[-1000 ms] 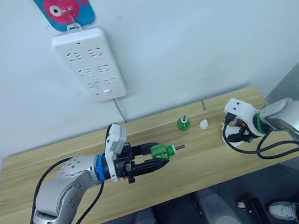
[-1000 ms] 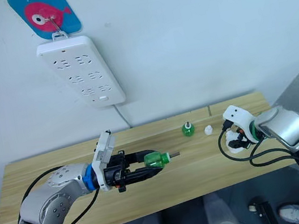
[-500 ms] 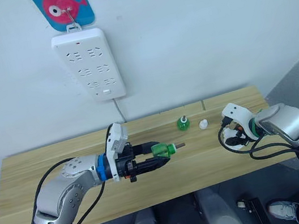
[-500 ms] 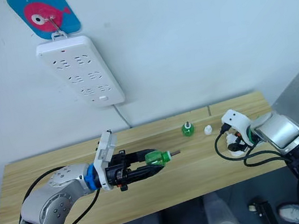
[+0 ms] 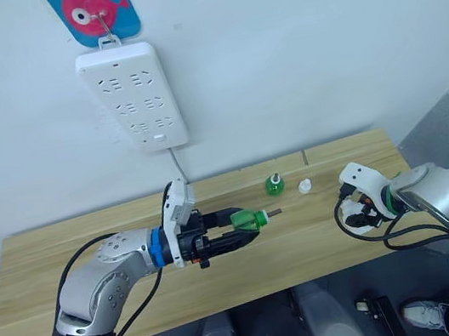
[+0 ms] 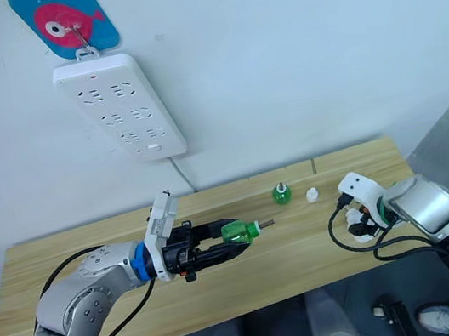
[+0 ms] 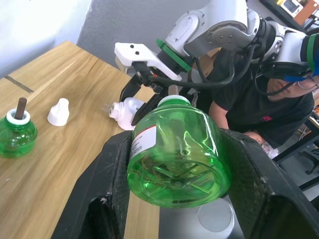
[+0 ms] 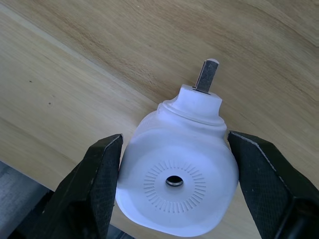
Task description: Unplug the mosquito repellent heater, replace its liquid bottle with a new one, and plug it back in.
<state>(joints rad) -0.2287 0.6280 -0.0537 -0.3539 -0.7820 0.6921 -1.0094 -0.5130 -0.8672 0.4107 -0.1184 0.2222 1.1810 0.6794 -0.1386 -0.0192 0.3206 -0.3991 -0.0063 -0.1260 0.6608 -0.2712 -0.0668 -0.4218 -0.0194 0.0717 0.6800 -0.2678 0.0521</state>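
Head views: two green bottles, one pinched by left gripper, right gripper pinching heater.

Both arms are clad in silver-grey rounded shells, with loose black cables looping outside them from forearm to wrist. The left arm carries blue rings at the wrist and near the shoulder, the right arm a green ring at its wrist, and each wrist bears a white angular camera housing. The left gripper and right gripper each have two broad matte-black fingers with a finely grained surface.
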